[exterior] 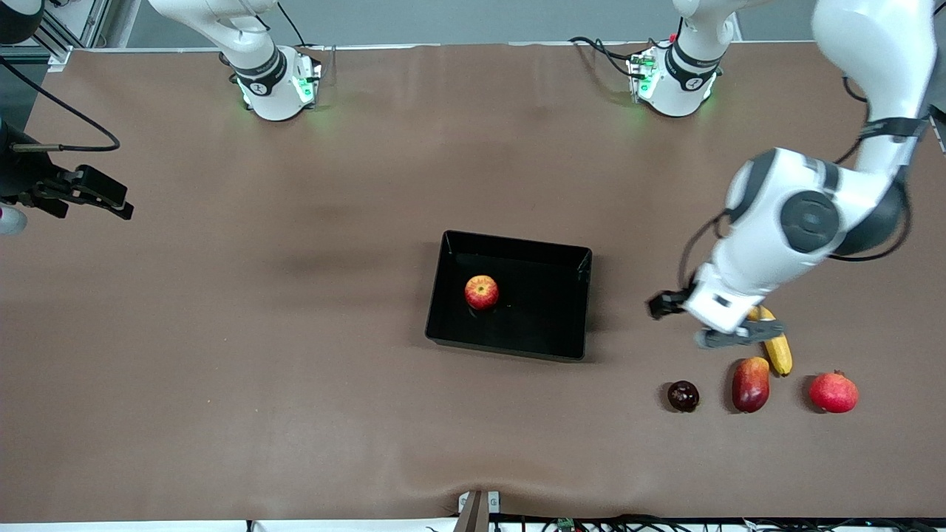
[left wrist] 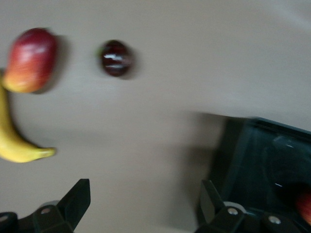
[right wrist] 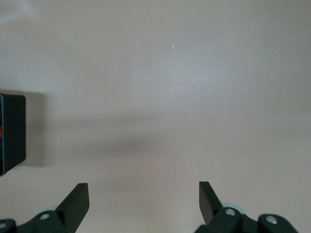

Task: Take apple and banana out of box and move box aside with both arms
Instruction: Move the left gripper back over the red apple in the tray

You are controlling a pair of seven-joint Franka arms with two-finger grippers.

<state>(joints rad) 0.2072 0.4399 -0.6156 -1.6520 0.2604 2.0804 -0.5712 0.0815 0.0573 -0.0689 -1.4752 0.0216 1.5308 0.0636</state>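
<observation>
Partly hidden banana [exterior: 777, 352] behind open, empty left tool [exterior: 698, 319], apple [exterior: 481, 292] in box [exterior: 448, 288], right tool [right wrist: 143, 199] open (edge-cropped).

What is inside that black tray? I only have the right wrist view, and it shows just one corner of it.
Observer: One apple lies in the black tray. Nothing else is in it.
Operator: Where is the banana, then?
Observer: The banana lies on the table outside the tray, toward the left arm's end. The left gripper hangs open and empty high up, to the tray side of it.
Operator: And where is my right gripper on the table?
Observer: The right gripper waits, open, over the right arm's end of the table, well away from the tray.
</observation>
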